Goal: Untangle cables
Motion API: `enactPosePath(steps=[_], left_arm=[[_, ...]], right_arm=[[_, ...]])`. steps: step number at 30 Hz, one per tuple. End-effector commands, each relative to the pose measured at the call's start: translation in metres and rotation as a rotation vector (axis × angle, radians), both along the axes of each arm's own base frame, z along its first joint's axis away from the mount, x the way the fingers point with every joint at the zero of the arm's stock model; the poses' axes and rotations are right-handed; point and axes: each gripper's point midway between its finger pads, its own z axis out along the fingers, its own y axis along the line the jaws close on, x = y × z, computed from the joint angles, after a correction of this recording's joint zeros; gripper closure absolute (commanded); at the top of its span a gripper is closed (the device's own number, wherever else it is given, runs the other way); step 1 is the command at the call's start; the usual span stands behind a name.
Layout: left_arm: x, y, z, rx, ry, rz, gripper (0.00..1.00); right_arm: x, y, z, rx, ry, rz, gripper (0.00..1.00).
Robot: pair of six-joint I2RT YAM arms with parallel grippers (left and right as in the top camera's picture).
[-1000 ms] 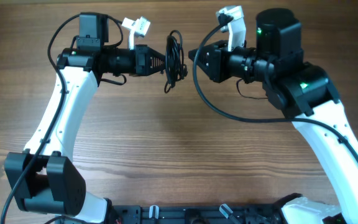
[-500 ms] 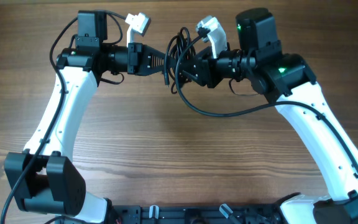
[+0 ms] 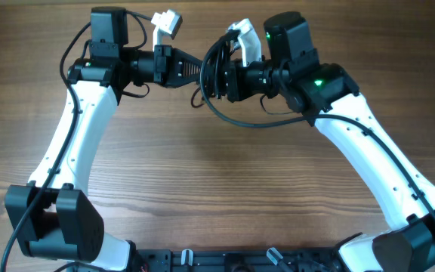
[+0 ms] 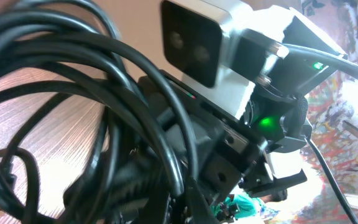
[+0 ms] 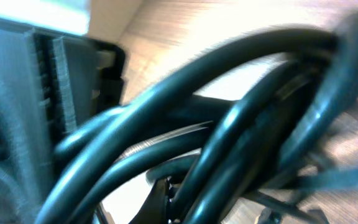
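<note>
The cables (image 3: pixel 208 66) are a knotted bundle of thin black cords hanging in the air at the back middle of the table. My left gripper (image 3: pixel 200 73) reaches in from the left and is shut on the bundle. My right gripper (image 3: pixel 220 79) meets it from the right, and its jaws are shut on the same cords. In the left wrist view the loops (image 4: pixel 104 81) fill the left side, with the left gripper (image 4: pixel 169 202) dark beneath them. Blurred cords (image 5: pixel 241 124) crowd the right wrist view, all round the right gripper (image 5: pixel 188 193).
A thicker black wire (image 3: pixel 240 123) of the right arm sags in a loop below the two grippers. The wooden table (image 3: pixel 217 196) lies under both arms. The right arm's white wrist camera (image 4: pixel 197 37) sits close in front of the left wrist.
The right arm has swung left to the bundle, opened its jaws, then shut them on the cords. The left arm kept its grip and shifted slightly up.
</note>
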Motion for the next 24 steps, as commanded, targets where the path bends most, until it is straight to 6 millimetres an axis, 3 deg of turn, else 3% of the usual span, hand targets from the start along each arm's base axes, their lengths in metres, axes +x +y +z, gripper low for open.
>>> enactPosePath(steps=[1, 5, 7, 10, 14, 17, 20, 22, 24], left_arm=[[-0.004, -0.001, 0.008, -0.008, -0.019, -0.01, 0.96], [0.022, 0.003, -0.015, 0.125, -0.026, 0.141, 0.96], [0.038, 0.01, -0.038, 0.248, 0.011, 0.256, 0.96], [0.048, 0.023, -0.068, 0.406, 0.074, 0.371, 0.96], [0.044, 0.028, -0.09, 0.526, 0.063, 0.389, 0.96], [0.034, 0.031, -0.11, 0.651, 0.058, 0.38, 0.96], [0.026, 0.028, -0.116, 0.689, 0.013, 0.336, 0.96], [0.022, 0.028, -0.123, 0.737, -0.019, 0.314, 0.96], [0.018, 0.026, -0.125, 0.757, -0.049, 0.288, 0.96]], right_arm=[[0.021, -0.026, -0.01, -0.037, 0.074, -0.182, 0.96], [0.018, -0.061, 0.002, -0.122, 0.03, -0.295, 0.96], [0.006, -0.074, 0.028, -0.136, -0.056, -0.305, 0.96], [-0.008, -0.078, 0.053, -0.102, -0.111, -0.293, 0.96], [-0.033, -0.064, 0.094, 0.034, -0.178, -0.177, 0.96], [-0.044, -0.062, 0.126, 0.15, -0.189, -0.191, 0.96], [-0.043, -0.063, 0.15, 0.226, -0.228, -0.219, 0.96], [-0.034, -0.066, 0.179, 0.326, -0.285, -0.255, 0.96], [-0.018, -0.077, 0.19, 0.351, -0.33, -0.326, 0.96]])
